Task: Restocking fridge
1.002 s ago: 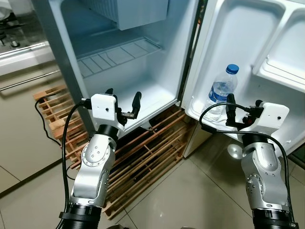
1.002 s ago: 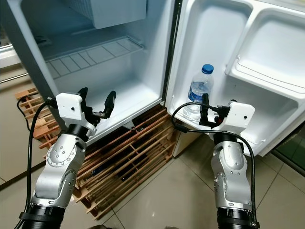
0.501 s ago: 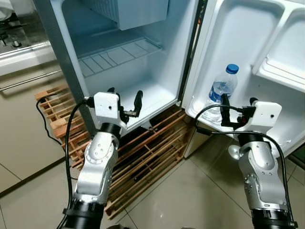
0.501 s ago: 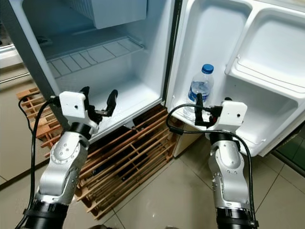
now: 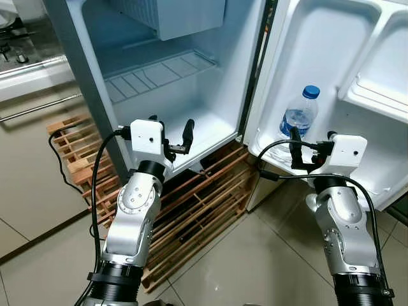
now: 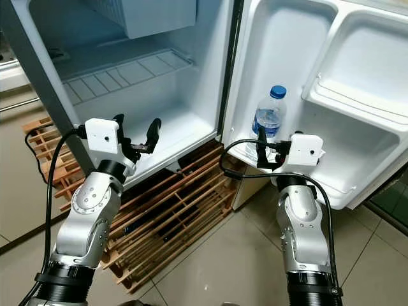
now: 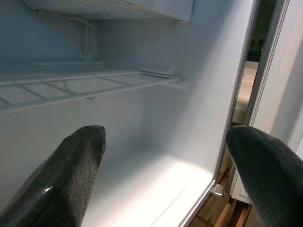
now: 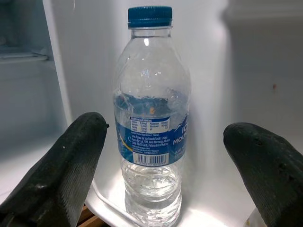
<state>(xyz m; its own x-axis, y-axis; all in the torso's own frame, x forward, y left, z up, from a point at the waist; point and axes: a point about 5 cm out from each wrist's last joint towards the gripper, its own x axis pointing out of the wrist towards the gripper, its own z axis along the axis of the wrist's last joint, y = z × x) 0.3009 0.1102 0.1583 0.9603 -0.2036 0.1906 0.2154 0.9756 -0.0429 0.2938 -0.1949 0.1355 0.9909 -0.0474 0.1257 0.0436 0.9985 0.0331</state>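
A clear water bottle (image 5: pixel 298 121) with a blue cap and blue label stands upright in the lower shelf of the open fridge door (image 5: pixel 319 51). My right gripper (image 5: pixel 312 143) is open just in front of it, level with its lower half, not touching. In the right wrist view the bottle (image 8: pixel 151 118) stands between and beyond the two black fingers (image 8: pixel 71 161). My left gripper (image 5: pixel 171 129) is open at the front edge of the fridge's bottom compartment (image 5: pixel 204 131), holding nothing. The left wrist view looks past its fingers (image 7: pixel 66 175) into the bare white interior.
A wire shelf (image 5: pixel 156 73) and a freezer box (image 5: pixel 185 16) sit above the bottom compartment. The fridge stands on a wooden pallet (image 5: pixel 191 210) on a tiled floor. A black cable (image 5: pixel 56 162) runs at the left, near a kitchen counter (image 5: pixel 29 70). An upper door shelf (image 5: pixel 376 99) juts out at right.
My right gripper has moved left and closer to the bottle. The left gripper has edged forward toward the fridge opening. Both stay open.
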